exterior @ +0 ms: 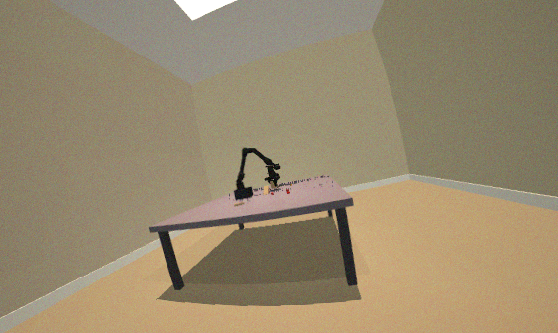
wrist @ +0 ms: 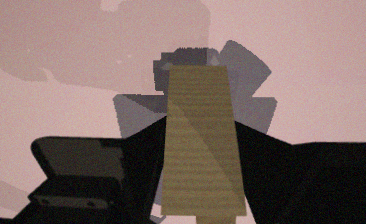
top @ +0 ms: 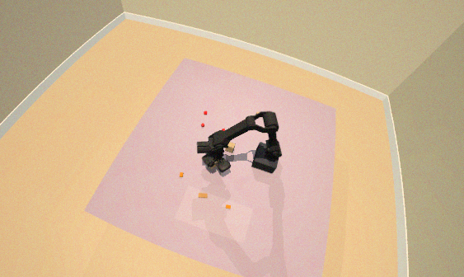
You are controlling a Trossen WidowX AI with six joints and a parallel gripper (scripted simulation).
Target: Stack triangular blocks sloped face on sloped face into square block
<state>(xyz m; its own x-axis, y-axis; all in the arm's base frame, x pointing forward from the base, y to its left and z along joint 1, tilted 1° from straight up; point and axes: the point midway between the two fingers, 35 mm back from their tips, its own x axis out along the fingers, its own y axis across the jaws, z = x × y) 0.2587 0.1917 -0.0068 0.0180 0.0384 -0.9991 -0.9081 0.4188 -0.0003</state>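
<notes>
In the wrist view a tan triangular block (wrist: 199, 150) sits between my gripper's (wrist: 200, 127) two dark fingers, which are shut on it. An edge runs slantwise across its visible faces. It hangs above the pink table top (wrist: 314, 60) and casts a shadow there. In the top view the gripper (top: 216, 161) points down over the table's middle and hides the held block. The other tan triangular block (top: 231, 147) (exterior: 266, 190) lies on the table beside the forearm, towards the arm's base (top: 266, 160). In the exterior view the gripper (exterior: 272, 181) hangs just above the table.
Three small red pieces (top: 205, 112) (top: 202, 124) (top: 223, 129) lie behind the arm. Three orange pieces (top: 181, 175) (top: 203, 195) (top: 228, 206) lie in front of it. The table (exterior: 261, 213) stands on dark legs with open edges all round.
</notes>
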